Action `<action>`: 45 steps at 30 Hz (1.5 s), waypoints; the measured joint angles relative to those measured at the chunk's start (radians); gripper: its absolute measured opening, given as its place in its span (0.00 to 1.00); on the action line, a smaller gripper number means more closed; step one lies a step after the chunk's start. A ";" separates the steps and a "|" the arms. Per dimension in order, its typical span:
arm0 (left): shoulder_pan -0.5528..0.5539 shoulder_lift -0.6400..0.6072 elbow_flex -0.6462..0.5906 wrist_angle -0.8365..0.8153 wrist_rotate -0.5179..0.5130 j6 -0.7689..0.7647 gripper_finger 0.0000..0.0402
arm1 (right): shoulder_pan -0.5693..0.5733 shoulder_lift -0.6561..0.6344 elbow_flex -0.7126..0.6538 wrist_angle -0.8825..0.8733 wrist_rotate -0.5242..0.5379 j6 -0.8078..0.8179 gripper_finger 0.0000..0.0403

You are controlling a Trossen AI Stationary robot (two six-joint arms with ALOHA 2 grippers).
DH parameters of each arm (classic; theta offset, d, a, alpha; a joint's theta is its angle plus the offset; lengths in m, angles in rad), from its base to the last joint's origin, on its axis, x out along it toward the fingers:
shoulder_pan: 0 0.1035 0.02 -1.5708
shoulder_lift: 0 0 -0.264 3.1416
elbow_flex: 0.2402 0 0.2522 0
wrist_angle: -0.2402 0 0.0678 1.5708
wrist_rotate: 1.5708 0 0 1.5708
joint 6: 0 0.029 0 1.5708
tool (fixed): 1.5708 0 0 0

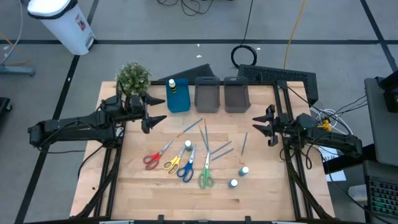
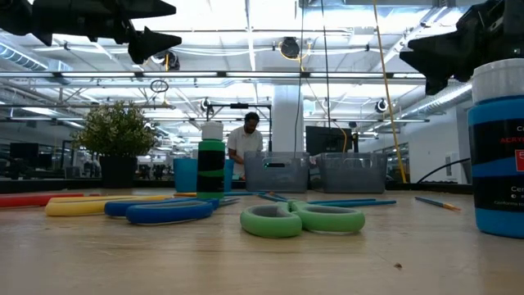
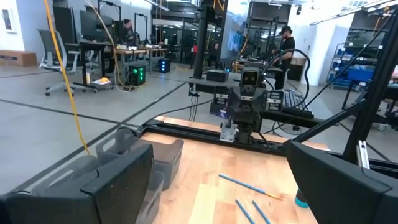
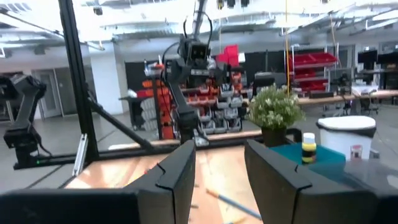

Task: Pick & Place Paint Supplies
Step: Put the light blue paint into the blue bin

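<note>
Wooden worktop is still loaded, so you're basically at the start. Scissors — red, yellow, blue, green — fan out lower centre, brushes scattered just above, two white-capped bottles lower right. One white-capped bottle already sits in the blue bin at upper centre. Left tool hangs wide open at upper left, holding nothing; right tool at mid right is narrower, also empty — the left looks parked, the right is already moving.
</note>
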 joint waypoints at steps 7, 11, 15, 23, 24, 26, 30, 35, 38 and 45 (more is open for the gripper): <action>0.000 0.000 0.000 -0.001 0.000 0.000 0.94 | 0.000 -0.001 0.000 0.080 0.000 0.000 0.32; 0.000 0.000 0.000 -0.001 0.000 0.000 0.94 | 0.000 -0.001 0.000 0.079 0.000 0.000 0.32; 0.000 0.000 0.000 -0.002 0.000 0.043 0.94 | 0.000 -0.001 0.000 0.111 0.034 0.004 0.32; 0.000 0.000 0.000 -0.001 -0.024 0.100 0.94 | 0.018 0.028 0.043 0.172 -0.062 0.046 0.39; 0.000 0.000 0.000 -0.001 -0.025 0.100 0.94 | 0.029 0.042 0.057 0.160 -0.079 0.045 0.42; 0.000 0.000 0.000 -0.001 -0.025 0.093 0.94 | 0.062 0.079 0.083 0.103 -0.100 0.017 0.49; 0.000 0.000 0.000 -0.016 -0.025 0.068 0.94 | 0.154 0.173 0.204 -0.102 -0.071 -0.093 0.62; 0.000 0.000 0.000 -0.044 -0.025 0.040 0.94 | 0.296 0.299 0.383 -0.431 0.153 -0.107 0.66; 0.000 0.000 0.000 -0.060 -0.025 0.016 0.94 | 0.395 0.372 0.424 -0.504 0.217 -0.086 0.65; 0.000 0.000 0.000 -0.069 -0.026 0.017 0.94 | 0.568 0.529 0.430 -0.528 0.287 0.039 0.63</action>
